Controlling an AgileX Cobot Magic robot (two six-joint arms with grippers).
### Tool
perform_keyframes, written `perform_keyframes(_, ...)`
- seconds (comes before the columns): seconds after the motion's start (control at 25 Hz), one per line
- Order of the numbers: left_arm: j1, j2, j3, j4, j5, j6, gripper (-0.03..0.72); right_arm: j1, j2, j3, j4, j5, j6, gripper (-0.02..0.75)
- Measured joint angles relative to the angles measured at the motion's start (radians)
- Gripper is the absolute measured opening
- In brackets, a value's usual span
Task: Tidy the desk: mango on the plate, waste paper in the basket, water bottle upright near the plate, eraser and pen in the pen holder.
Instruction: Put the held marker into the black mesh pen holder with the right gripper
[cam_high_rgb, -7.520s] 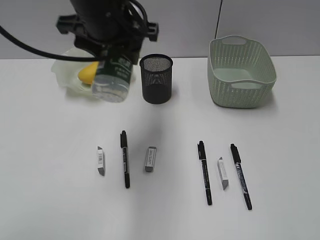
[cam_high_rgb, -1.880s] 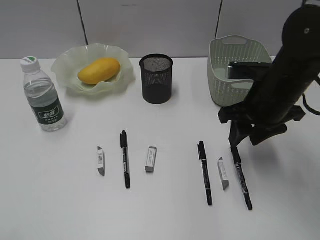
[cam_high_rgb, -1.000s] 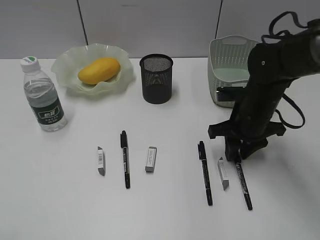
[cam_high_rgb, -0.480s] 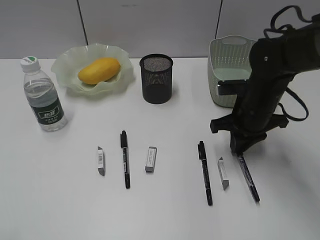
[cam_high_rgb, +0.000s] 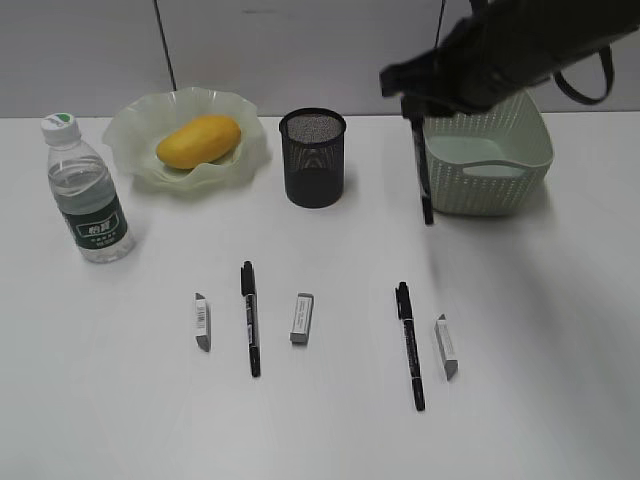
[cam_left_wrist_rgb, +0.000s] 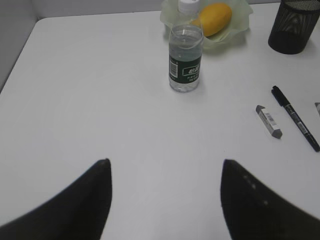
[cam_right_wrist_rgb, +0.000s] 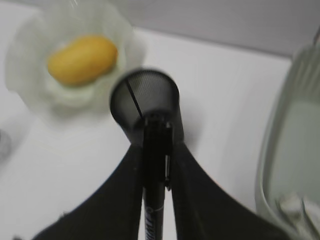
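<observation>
My right gripper (cam_high_rgb: 414, 104) is shut on a black pen (cam_high_rgb: 422, 172) that hangs in the air between the black mesh pen holder (cam_high_rgb: 313, 158) and the basket (cam_high_rgb: 486, 146). In the right wrist view the pen (cam_right_wrist_rgb: 154, 185) sits between the fingers, just short of the pen holder (cam_right_wrist_rgb: 147, 100). The mango (cam_high_rgb: 198, 140) lies on the wavy green plate (cam_high_rgb: 130, 125). The water bottle (cam_high_rgb: 85, 190) stands upright left of the plate. Two pens (cam_high_rgb: 249, 318) (cam_high_rgb: 409, 345) and three erasers (cam_high_rgb: 202, 322) (cam_high_rgb: 301, 318) (cam_high_rgb: 446, 346) lie on the desk. My left gripper (cam_left_wrist_rgb: 165, 165) is open over bare desk.
The basket (cam_right_wrist_rgb: 295, 125) stands at the back right; blurred white lumps that may be the waste paper (cam_right_wrist_rgb: 297, 207) show inside it. The right arm reaches in from the upper right above the basket. A grey wall runs behind the desk.
My right gripper has lifted the rightmost pen off the desk and carried it up, back and left, toward the pen holder. The left gripper has set the water bottle down and moved away.
</observation>
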Motion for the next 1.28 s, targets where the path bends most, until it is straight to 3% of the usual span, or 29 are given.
perform_keyframes(0.28,0.000,0.000,0.000,0.000,-0.001,0.000,0.515,0.023,0.037,-0.012,0.007,-0.560,-0.010,0.142)
perform_keyframes(0.52,0.000,0.000,0.000,0.000,-0.001,0.000,0.515,0.023,0.184,-0.019,-0.036,-0.847,-0.010,0.142)
perform_keyframes(0.76,0.000,0.000,0.000,0.000,-0.001,0.000,0.515,0.023,0.327,-0.111,-0.183,-0.865,-0.009,0.142)
perform_keyframes(1.28,0.000,0.000,0.000,0.000,-0.001,0.000,0.515,0.023,0.460,-0.183,-0.193,-0.820,-0.009,0.142)
